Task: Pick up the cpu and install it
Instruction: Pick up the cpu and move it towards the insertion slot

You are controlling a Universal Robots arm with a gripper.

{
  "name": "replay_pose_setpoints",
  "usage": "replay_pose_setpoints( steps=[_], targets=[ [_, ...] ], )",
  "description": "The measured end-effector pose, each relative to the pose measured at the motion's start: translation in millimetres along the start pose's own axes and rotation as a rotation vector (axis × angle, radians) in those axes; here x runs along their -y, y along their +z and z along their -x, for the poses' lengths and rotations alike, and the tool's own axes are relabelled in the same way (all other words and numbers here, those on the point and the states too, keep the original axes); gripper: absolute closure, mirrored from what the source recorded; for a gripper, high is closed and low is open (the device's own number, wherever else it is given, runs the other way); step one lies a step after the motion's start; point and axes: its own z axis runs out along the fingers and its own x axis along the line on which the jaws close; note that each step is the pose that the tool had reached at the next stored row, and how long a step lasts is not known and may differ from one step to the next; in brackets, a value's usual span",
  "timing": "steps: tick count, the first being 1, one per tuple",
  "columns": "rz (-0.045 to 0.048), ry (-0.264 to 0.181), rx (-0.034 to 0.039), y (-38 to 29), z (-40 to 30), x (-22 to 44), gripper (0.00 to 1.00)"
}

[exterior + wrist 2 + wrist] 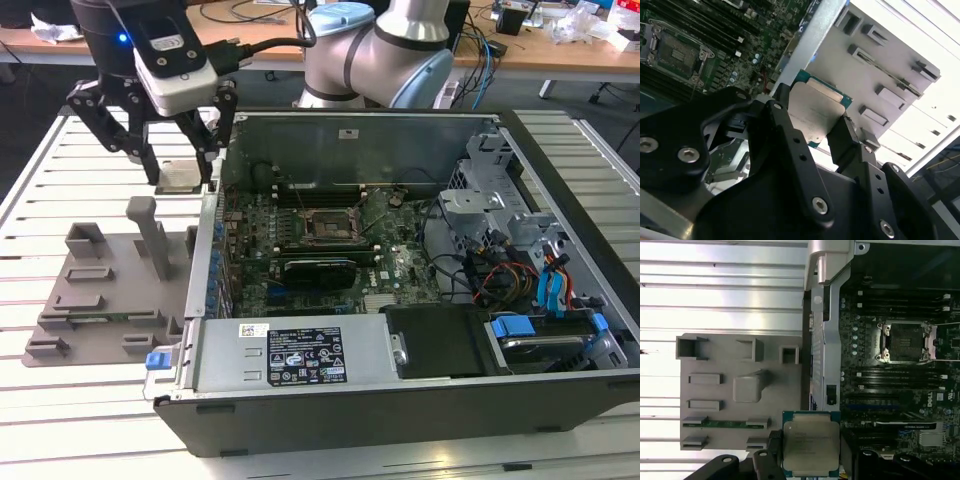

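1 gripper (183, 165), clenched on the cpu (178, 178): 2 black fingers (842, 137) pinch opposite edges of the chip. Its silver lid faces the wrist cameras and its green rim shows past the fingertips in both wrist views. The grip looks centred and the chip looks flat between the pads (no visible tilt in the first wrist view).

Where it is: upper left of the exterior view, held in the air just beside the open computer case (400, 385), on the exterior view's left of its side wall (212, 230). Lower and further to the exterior view's left, the grey fixture tray (100, 300) sits on the slatted table (40, 410). The chip is apart from the tray, so pick-up reads as done. The socket (325, 225) on the motherboard (395, 265) looks empty. It is well apart from the chip, with the case wall between them.

Step in hand, my read: carrying the chip to the socket, task roughly halfway. To do it well:
- Hold the chip level and the squeeze steady; only 2 thin edges are gripped, so a slip would likely drop it onto the board.
- Travel high enough to clear the case wall.
- Square the chip's edges to the socket's edges while in the air, not in contact. The contacts are probably fragile, so a sideways scrape is the main risk.

Corner-mark orientation is too small to tell.
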Motion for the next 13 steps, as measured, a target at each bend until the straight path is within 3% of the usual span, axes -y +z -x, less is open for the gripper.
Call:
replay_pose_setpoints(
  steps=[7,13],
  targets=[
    [0.0,0.0,0.0001,0.5,11.0,0.2,0.45],
    [-0.0002,0.0,0.0,1.1,25.7,0.4,0.45]
  ],
)
